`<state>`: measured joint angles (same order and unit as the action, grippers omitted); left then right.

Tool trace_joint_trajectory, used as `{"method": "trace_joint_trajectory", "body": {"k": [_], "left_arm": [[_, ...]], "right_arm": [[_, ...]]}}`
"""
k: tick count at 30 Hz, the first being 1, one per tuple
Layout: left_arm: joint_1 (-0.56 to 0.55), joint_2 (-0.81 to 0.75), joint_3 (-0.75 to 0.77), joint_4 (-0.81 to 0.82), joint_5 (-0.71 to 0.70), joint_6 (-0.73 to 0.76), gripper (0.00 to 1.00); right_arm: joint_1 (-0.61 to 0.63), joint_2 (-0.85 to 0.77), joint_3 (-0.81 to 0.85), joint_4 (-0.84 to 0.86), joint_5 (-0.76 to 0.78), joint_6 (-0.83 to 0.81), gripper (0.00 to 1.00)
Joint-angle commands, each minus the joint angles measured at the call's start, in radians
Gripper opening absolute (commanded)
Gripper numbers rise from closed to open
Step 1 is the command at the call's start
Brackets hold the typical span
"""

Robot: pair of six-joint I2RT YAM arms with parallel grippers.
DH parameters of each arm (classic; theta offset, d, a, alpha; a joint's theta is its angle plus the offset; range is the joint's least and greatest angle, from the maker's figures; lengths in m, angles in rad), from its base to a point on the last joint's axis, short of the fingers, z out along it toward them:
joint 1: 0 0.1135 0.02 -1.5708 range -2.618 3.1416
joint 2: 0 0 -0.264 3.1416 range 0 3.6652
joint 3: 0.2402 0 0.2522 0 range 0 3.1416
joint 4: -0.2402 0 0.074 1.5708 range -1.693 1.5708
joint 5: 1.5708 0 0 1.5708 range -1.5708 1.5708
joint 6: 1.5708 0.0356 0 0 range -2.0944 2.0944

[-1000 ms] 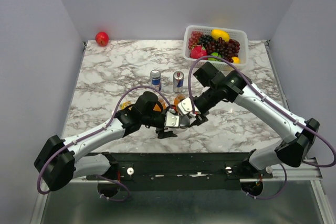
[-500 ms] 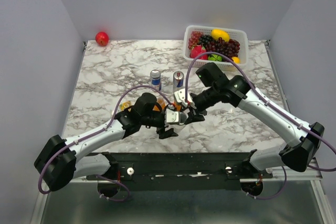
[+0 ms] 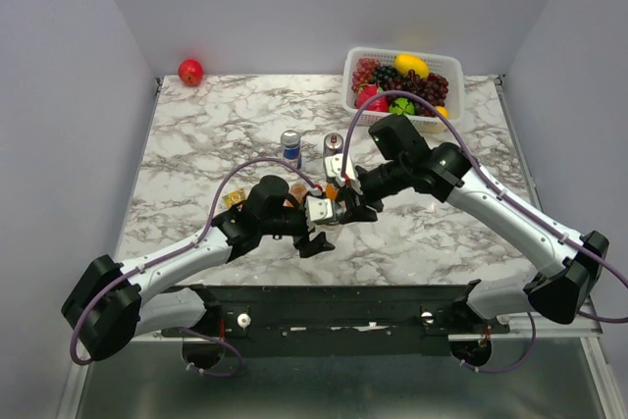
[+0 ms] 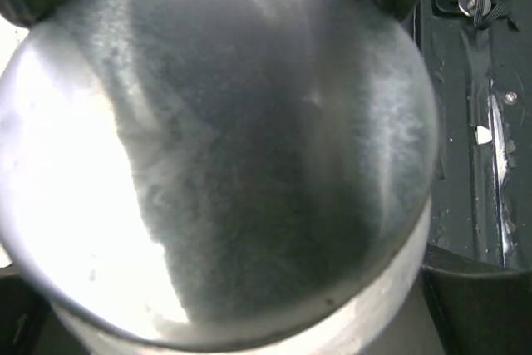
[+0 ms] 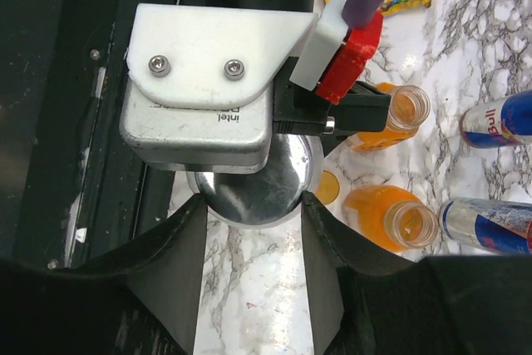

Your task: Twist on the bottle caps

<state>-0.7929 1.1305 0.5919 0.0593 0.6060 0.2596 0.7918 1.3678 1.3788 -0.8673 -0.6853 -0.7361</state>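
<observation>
The left claw (image 3: 316, 235) clamps the jar below the lid (image 5: 266, 170), I think to steady it for turning. The right claw (image 5: 253, 205) straddles that lid, but I cannot tell if it pinches yet. Open bottles (image 5: 391, 218) wait just beside the lid.

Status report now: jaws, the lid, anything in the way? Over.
Left jaws grip jar below lid. Right jaws flank same lid, grip unclear. Both bottles open, one cap loose beside them. Cans close by bottles.
</observation>
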Motion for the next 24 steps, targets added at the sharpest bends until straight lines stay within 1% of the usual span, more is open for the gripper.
{"method": "trace_joint_trajectory", "body": {"k": [1,3,6,10,16,18,20,21,23,24], "left_arm": [[0.0,-0.049,0.002,0.102,-0.008,-0.034,0.0],[0.007,-0.064,-0.004,0.09,0.011,-0.025,0.0],[0.011,-0.071,-0.009,0.068,0.02,-0.017,0.0],[0.015,-0.072,-0.006,0.066,0.026,-0.023,0.0],[0.018,-0.074,-0.01,0.068,0.031,-0.029,0.0],[0.017,-0.074,-0.012,0.076,0.031,-0.033,0.0],[0.017,-0.068,-0.012,0.097,0.026,-0.043,0.0],[0.018,-0.066,-0.012,0.106,0.025,-0.051,0.0],[0.017,-0.061,-0.009,0.131,0.015,-0.072,0.0],[0.017,-0.061,-0.007,0.143,0.008,-0.083,0.0]], "right_arm": [[0.007,-0.016,-0.038,0.102,-0.002,0.069,0.64],[-0.002,-0.016,-0.038,0.102,-0.039,0.072,0.74],[-0.012,-0.01,-0.031,0.102,-0.089,0.07,0.78],[-0.026,0.005,-0.001,0.108,-0.158,0.06,0.78],[-0.055,0.036,0.04,0.116,-0.238,0.101,0.77],[-0.058,0.04,0.036,0.125,-0.249,0.124,0.75],[-0.063,0.045,0.022,0.16,-0.27,0.181,0.71],[-0.065,0.047,0.008,0.168,-0.272,0.188,0.64],[-0.065,0.051,-0.003,0.194,-0.272,0.227,0.57],[-0.065,0.053,-0.015,0.203,-0.26,0.24,0.51]]}}
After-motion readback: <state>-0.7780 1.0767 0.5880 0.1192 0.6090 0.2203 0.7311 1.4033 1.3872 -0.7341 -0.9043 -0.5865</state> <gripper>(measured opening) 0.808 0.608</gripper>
